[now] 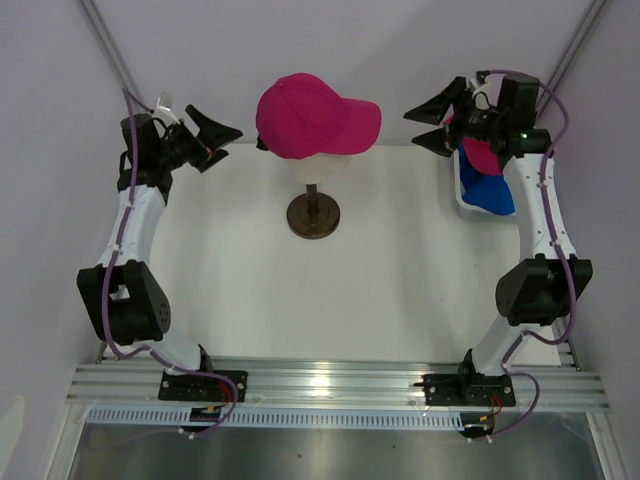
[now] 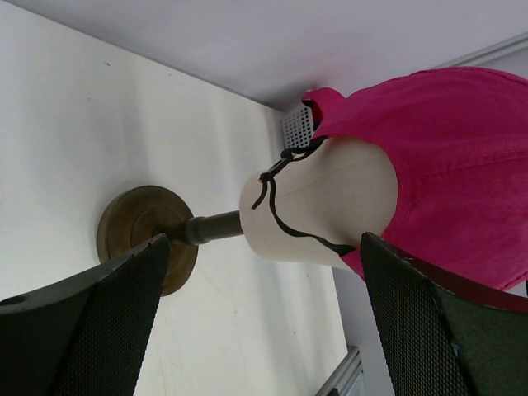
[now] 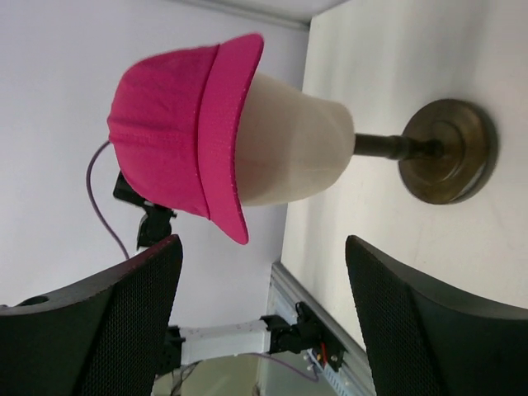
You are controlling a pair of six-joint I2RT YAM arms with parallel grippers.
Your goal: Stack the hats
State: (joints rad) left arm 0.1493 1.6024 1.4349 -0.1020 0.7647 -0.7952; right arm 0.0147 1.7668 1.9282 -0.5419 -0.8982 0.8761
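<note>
Pink hat (image 1: 315, 115) is seated on the mannequin head (image 2: 330, 198); blue hat (image 1: 492, 197) is spotted right of it, nearer the right gripper (image 1: 412, 130), which is spread empty, as is the left gripper (image 1: 225, 148).

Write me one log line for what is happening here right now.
left gripper open, empty | right gripper open, empty | pink cap on mannequin head | blue cap in basket | hats not yet stacked

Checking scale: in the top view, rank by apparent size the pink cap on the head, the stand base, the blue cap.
Largest: pink cap. Then stand base and blue cap: alike, cap partly hidden, so unranked.
</note>
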